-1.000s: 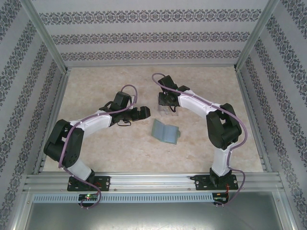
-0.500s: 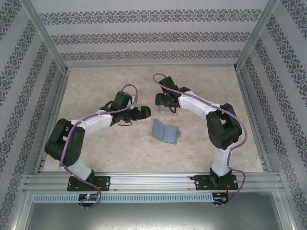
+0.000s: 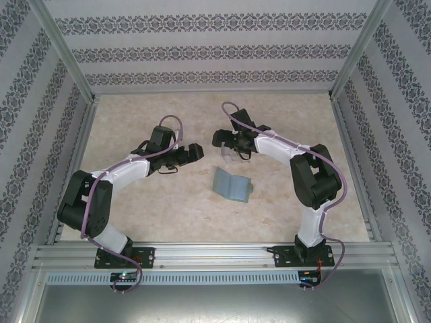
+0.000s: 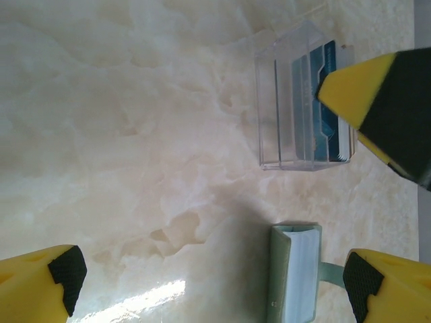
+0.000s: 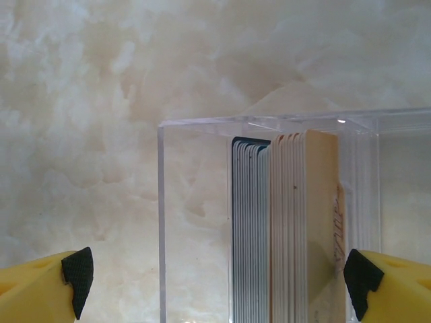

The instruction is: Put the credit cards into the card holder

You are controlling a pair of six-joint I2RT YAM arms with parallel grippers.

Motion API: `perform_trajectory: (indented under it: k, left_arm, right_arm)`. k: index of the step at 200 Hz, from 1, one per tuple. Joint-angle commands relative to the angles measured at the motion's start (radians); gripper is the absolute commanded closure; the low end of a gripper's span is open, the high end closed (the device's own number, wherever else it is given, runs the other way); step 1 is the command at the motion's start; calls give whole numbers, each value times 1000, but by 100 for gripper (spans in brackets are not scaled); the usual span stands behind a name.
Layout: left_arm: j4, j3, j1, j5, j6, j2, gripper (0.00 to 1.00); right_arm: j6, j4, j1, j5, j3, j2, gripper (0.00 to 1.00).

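From above, the clear card holder (image 3: 233,157) stands on the marbled desk (image 3: 168,208), about midway between the two arms. The right gripper (image 3: 224,138) hangs just over the holder's far-left edge. The left gripper (image 3: 192,152) is to the holder's left, near it but apart, with its tip turned toward the holder. A sage-green wallet (image 3: 232,185) lies folded open just on the near side of the holder, not touching it. At this size the credit cards cannot be made out.

In the left wrist view, the card holder (image 4: 289,101) is a transparent box. The credit cards (image 4: 335,145) stand on edge inside it, packed against its right-hand wall, with blue edges showing. A yellow, black-padded fingertip (image 4: 377,87) of the right gripper overlaps that side of the holder. The wallet (image 4: 296,269) lies below the holder with a strip of bare desk between them. The left gripper (image 4: 215,286) is spread wide, its two pads at opposite corners, with desk and the wallet between them.

In the right wrist view, the card holder (image 5: 161,222) sits straight below. The credit cards (image 5: 283,229) stand upright near its middle, dark-edged ones to the left of pale ones, with empty space on both sides. The right gripper (image 5: 219,277) is fully parted and grips nothing. Its fingertips sit wider apart than the cards, and the left one is clear of the holder's wall.
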State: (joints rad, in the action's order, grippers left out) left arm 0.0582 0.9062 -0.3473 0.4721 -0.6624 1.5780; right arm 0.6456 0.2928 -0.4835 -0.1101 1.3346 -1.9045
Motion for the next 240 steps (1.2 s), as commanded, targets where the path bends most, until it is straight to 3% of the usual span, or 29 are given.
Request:
perform_trajectory:
  k: [1, 96, 180, 194, 210, 240]
  left_arm:
    - [-27, -15, -1, 21, -17, -12, 0]
    - [-52, -20, 0, 31, -26, 18, 1]
    - [23, 72, -1, -7, 20, 28, 0]
    - [22, 73, 0, -6, 19, 32, 0]
    - [20, 69, 0, -6, 17, 36, 1]
    - [17, 53, 0, -4, 14, 36, 1]
  right_arm:
    - [19, -61, 6, -101, -17, 38, 2]
    - [64, -177, 27, -242, -49, 43, 2]
    - [63, -173, 26, -248, -36, 30, 2]
    - [57, -157, 25, -238, -31, 21, 9]
    - [48, -152, 23, -224, -34, 22, 25]
    - [39, -148, 22, -214, -34, 27, 41]
